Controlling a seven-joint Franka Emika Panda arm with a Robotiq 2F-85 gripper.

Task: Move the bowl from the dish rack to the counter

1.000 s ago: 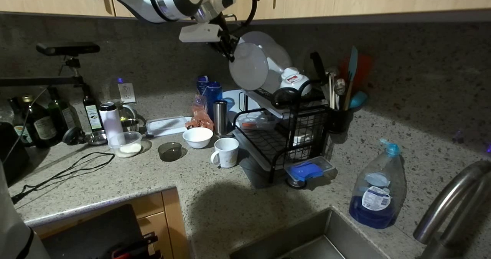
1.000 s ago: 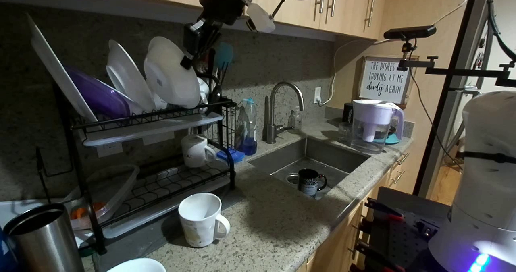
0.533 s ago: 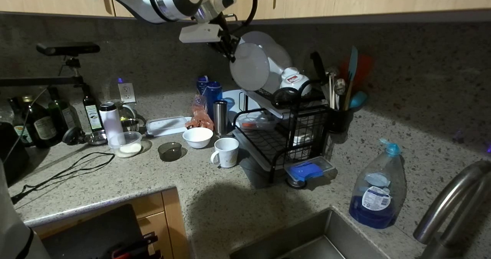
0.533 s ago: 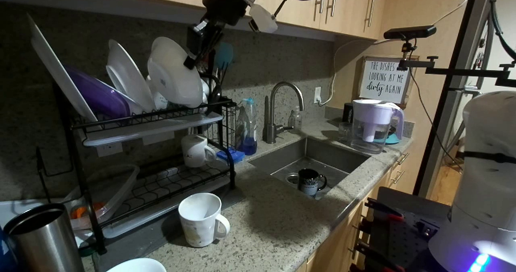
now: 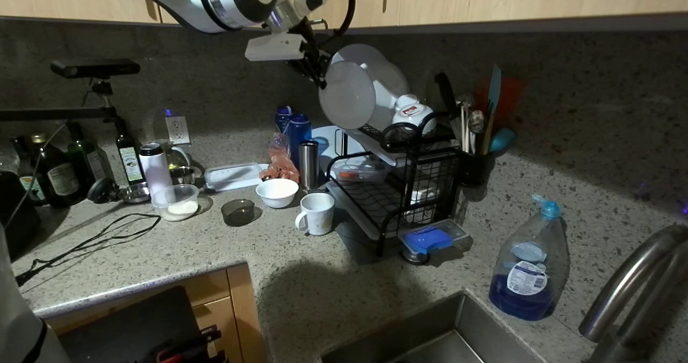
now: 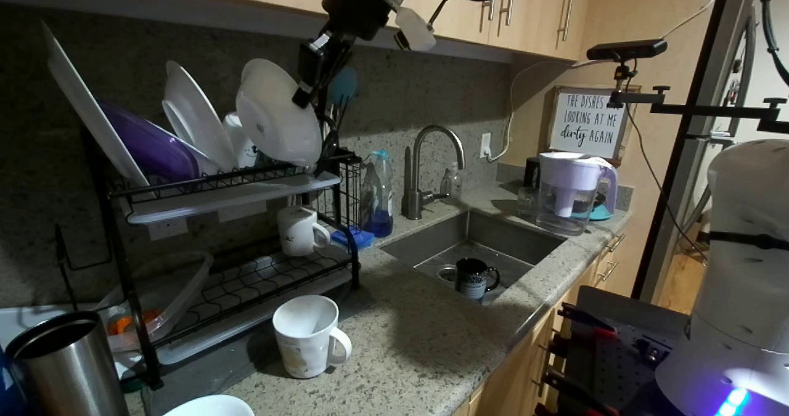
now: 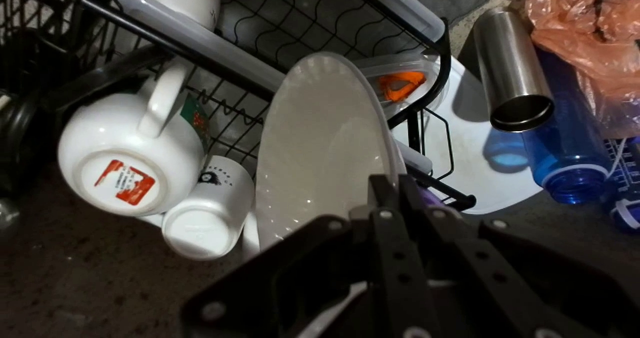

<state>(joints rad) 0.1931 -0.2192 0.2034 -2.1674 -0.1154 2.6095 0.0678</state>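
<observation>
Since the earlier frame, the pincer point(image 7: 396, 182) and the white bowl point(image 6: 279, 114) have shifted together, rightward across an exterior view. The bench point(image 5: 204, 244), speckled grey-beige stone, bears the two-tier dish rack point(image 6: 246, 199) of black wire. A framed sign point(image 6: 585, 120), seen only in an exterior view, reads "THE DISHES", a glare-blurred word, then "LOOKING AT ME dirty AGAIN". The round, smooth bowl is tilted on edge over the dish rack's upper tier, its rim pinched by the pincer; whether it touches that tier, I cannot tell. The cylindrical tumbler point(image 7: 510, 67) is steel. Near the bowl sits a glossy white vessel point(image 7: 127, 138); its red base label point(image 7: 136, 188) is too small to read, and the wrist view alone reveals its green side patch point(image 7: 195, 117).
</observation>
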